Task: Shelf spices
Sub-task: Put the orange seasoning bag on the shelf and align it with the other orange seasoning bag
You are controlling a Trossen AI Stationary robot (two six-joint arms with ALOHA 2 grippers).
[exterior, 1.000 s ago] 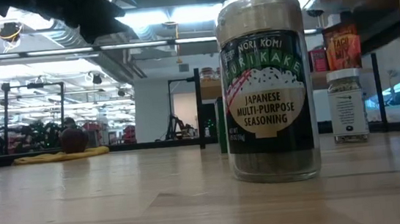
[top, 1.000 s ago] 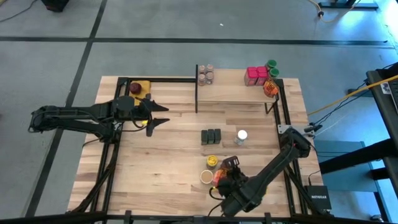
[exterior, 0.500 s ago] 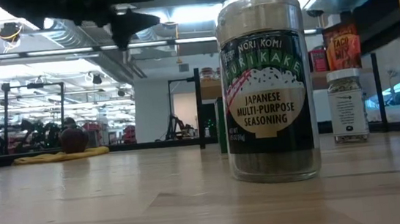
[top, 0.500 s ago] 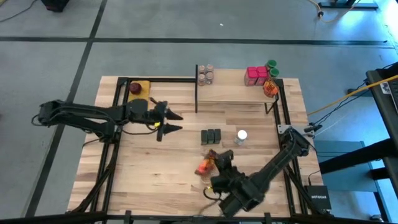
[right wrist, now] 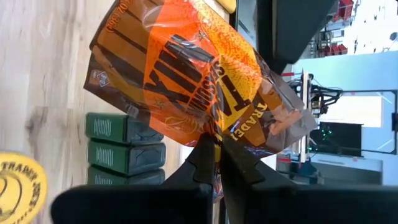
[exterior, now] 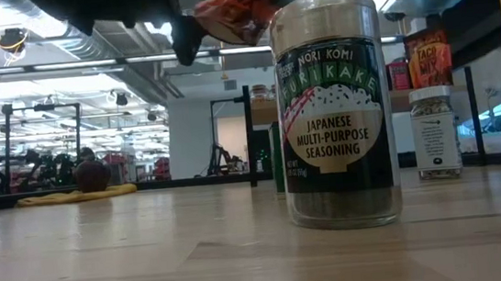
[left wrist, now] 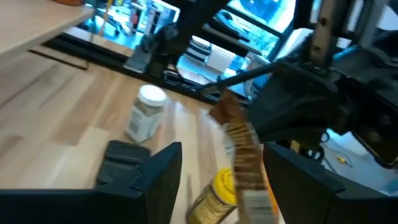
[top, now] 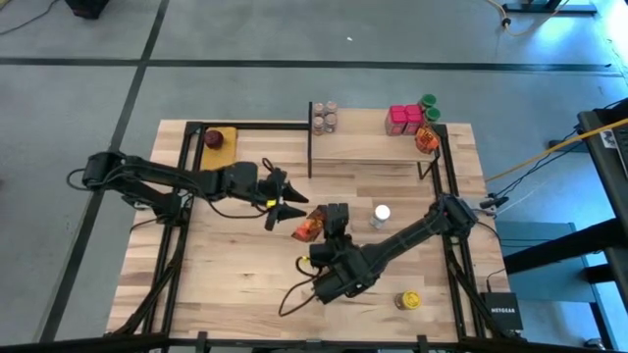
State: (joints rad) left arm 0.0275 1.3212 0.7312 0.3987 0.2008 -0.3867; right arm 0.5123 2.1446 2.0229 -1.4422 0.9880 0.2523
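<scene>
The right gripper [right wrist: 214, 155] has its fingers pinched tight on a crinkled orange packet [right wrist: 186, 74] lettered "TRADE", lifted over mid-bench. The left gripper [top: 287, 204], fingers spread wide and empty, reaches in just left of it. Near front stands a glass jar [exterior: 334, 109] reading "NORI KOMI FURIKAKE, JAPANESE MULTI-PURPOSE SEASONING". The pale wood shelf [top: 368, 145] sits far right.

The left arm reached across the table, its left gripper [top: 286, 206] with fingers spread. The right arm stretched toward it, its right gripper [top: 322, 224] clamped tight on an orange packet [top: 308, 228].
</scene>
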